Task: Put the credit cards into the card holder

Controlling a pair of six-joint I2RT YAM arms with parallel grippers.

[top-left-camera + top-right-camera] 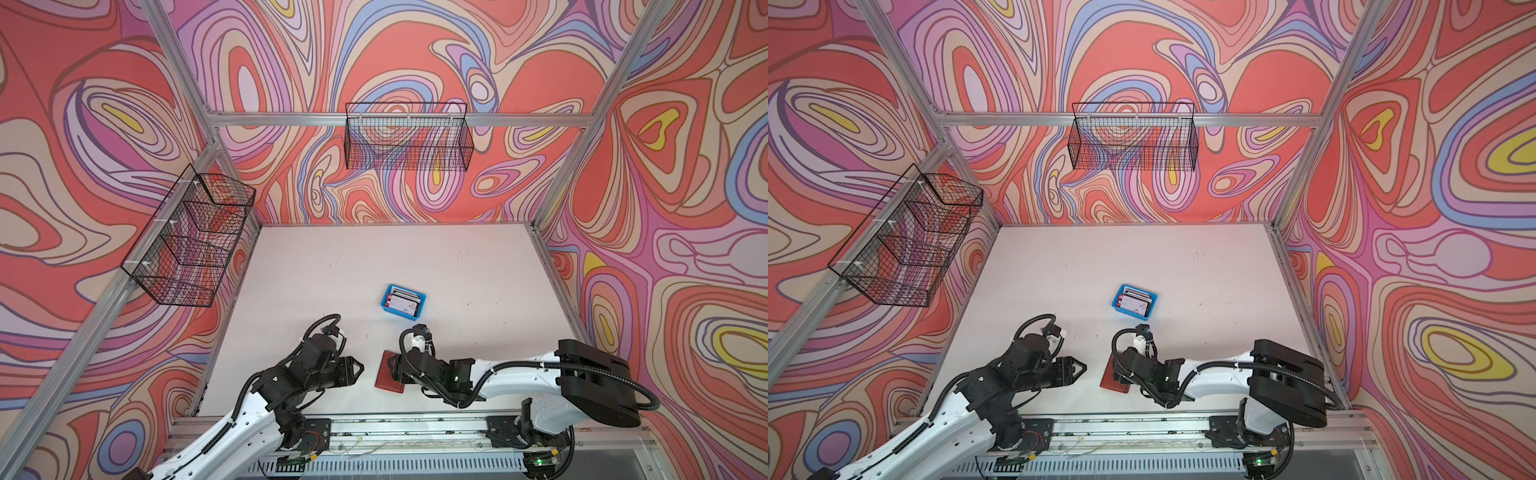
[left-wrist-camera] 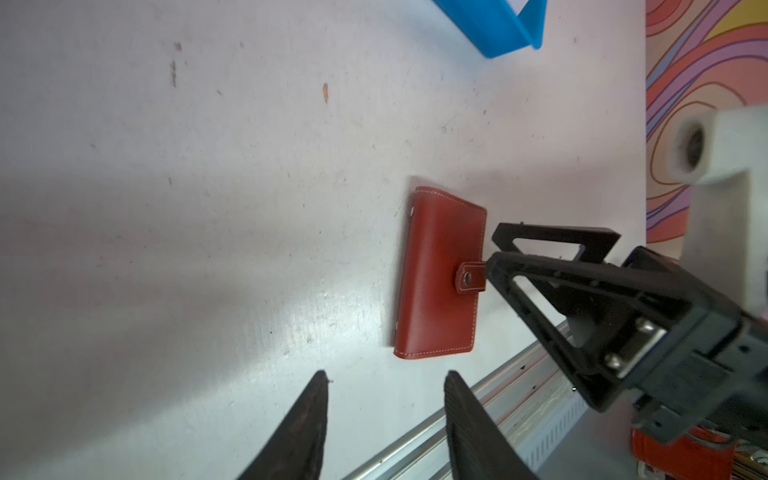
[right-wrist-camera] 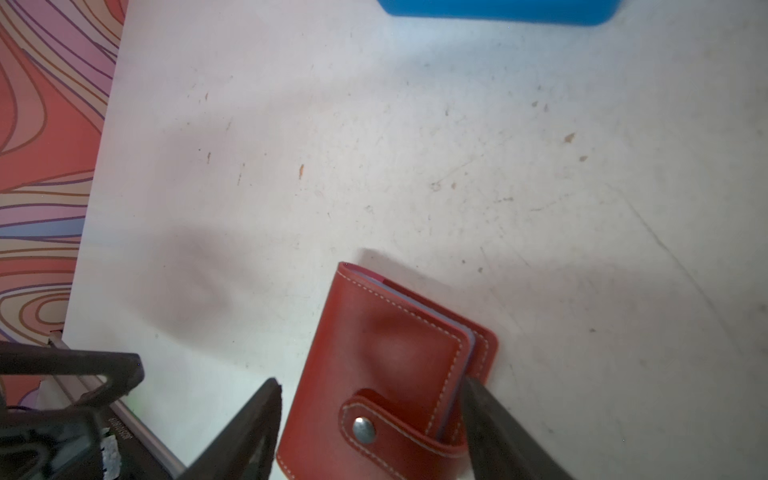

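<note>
Card holder (image 1: 388, 372) lies closed on the white table (image 1: 332, 270), lower centre in both top views, snap tab fastened. Right gripper (image 3: 370, 380) straddles it with fingers spread: one finger (image 3: 478, 399) touches the page edge, the other stands just beside the cover. Left gripper (image 2: 384, 376) is spread and holds nothing. Credit cards (image 1: 402, 303) sit stacked in the blue tray (image 1: 399, 314) above the holder; their print is too small to read.

Swirl-patterned walls (image 1: 415, 62), scuffed white tabletop (image 1: 374, 257)
</note>
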